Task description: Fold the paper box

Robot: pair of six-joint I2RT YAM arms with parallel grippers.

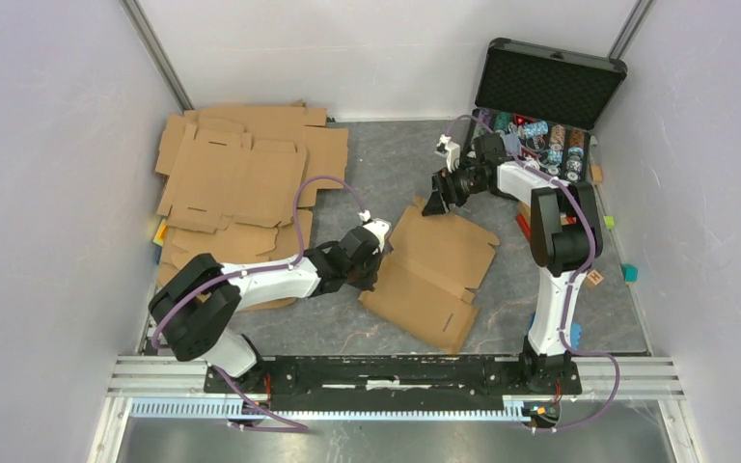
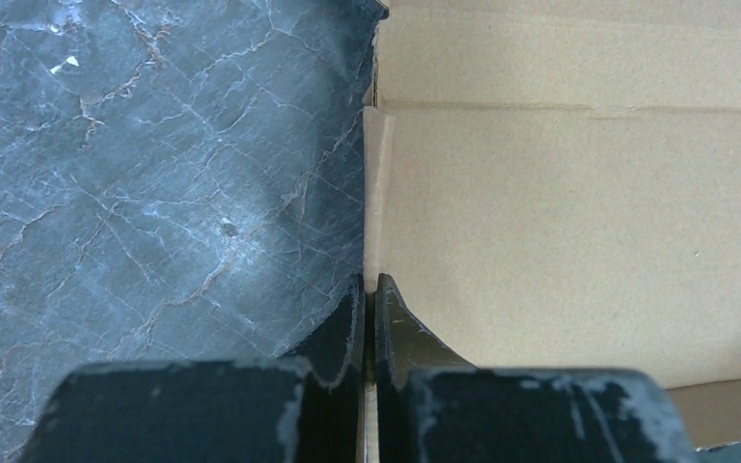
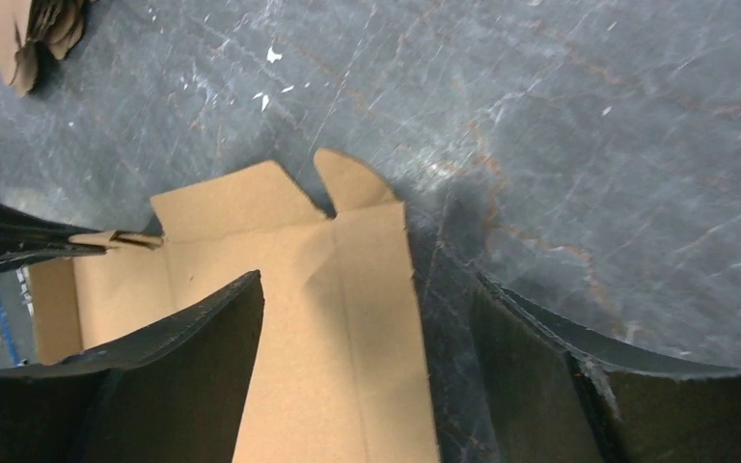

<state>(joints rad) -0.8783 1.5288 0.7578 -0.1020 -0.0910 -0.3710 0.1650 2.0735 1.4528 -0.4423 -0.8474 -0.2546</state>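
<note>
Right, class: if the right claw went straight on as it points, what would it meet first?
Probably the paper box: one of its flaps lies straight ahead, between the open jaws of the right claw, though depth is unclear.

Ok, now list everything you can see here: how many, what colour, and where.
box: one, brown, mid table between the arms
blanks: a pile, count unclear, brown, far left
case: one, black, lid open, far right corner
chips: many, mixed colours, in the case
blocks: a few, teal, green, blue, along the right edge
table: one, grey marbled
rail: one, silver, near edge
left claw: one, black, shut on the box's left edge
right claw: one, black, open, over the box's far corner
</note>
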